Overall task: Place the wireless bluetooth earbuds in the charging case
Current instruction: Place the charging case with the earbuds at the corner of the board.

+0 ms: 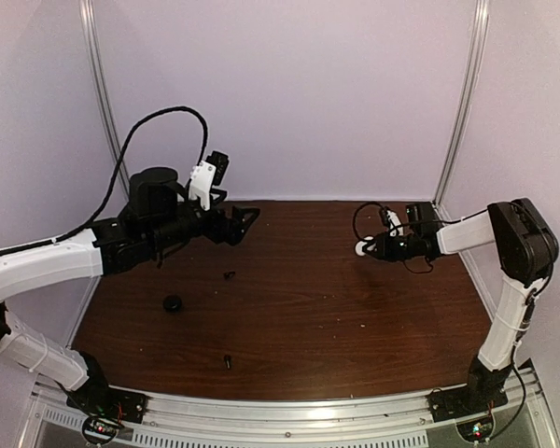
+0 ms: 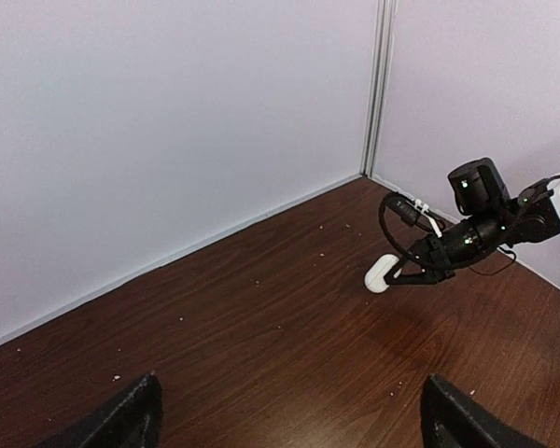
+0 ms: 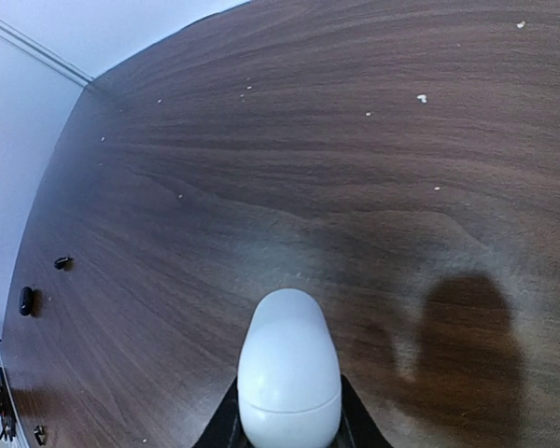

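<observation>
- The right claw is pinched down narrow on the case, the little white pebble-shaped one. It grips the back end, so the rounded nose pokes out past the fingers.
- The case lid looks closed to me. There's just a thin seam running round it near the grip.
- The case is held up off the table, over the far right part. A dark shadow sits on the wood beside it.
- The left claw is spread wide and gripping nothing. It hangs over the far left of the table, well apart from the case.
- The left wrist view looks straight across the wood at the right claw, with the white case sticking out of it.
- Lying on the wood there's a round black puck on the left side. A small black bit sits a bit further back and to the right of it. A second black bit is nearer the front edge.
</observation>
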`<action>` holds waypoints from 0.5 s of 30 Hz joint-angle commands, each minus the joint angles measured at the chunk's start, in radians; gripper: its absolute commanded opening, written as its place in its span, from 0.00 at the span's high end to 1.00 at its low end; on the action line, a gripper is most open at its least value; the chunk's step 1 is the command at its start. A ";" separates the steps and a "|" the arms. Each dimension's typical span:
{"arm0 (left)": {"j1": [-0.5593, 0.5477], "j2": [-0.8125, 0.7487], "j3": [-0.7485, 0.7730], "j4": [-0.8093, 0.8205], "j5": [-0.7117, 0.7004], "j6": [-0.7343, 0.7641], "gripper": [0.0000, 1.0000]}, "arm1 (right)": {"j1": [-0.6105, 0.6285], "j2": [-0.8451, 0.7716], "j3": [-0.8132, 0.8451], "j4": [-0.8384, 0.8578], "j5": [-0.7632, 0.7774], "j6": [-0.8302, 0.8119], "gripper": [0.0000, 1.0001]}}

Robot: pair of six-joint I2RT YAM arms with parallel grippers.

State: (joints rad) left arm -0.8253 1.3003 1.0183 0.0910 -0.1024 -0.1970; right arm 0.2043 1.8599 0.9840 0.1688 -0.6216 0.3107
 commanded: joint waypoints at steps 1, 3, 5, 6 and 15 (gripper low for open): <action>0.017 -0.018 -0.018 0.012 -0.017 -0.027 0.02 | -0.039 0.055 0.065 -0.001 0.023 -0.010 0.99; 0.021 -0.026 -0.024 0.007 -0.021 -0.029 0.02 | -0.047 0.075 0.094 -0.029 0.037 -0.026 0.97; 0.029 -0.031 -0.034 0.002 -0.019 -0.036 0.02 | -0.054 0.091 0.115 -0.045 0.047 -0.034 0.95; 0.032 -0.033 -0.038 0.001 -0.016 -0.040 0.02 | -0.059 0.099 0.122 -0.047 0.048 -0.033 0.94; 0.063 -0.036 -0.067 -0.001 0.032 -0.071 0.02 | -0.089 0.152 0.150 -0.058 0.064 -0.044 0.85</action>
State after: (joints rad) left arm -0.7750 1.2865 0.9661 0.0689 -0.0971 -0.2462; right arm 0.1322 1.9919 1.1088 0.1173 -0.5858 0.2840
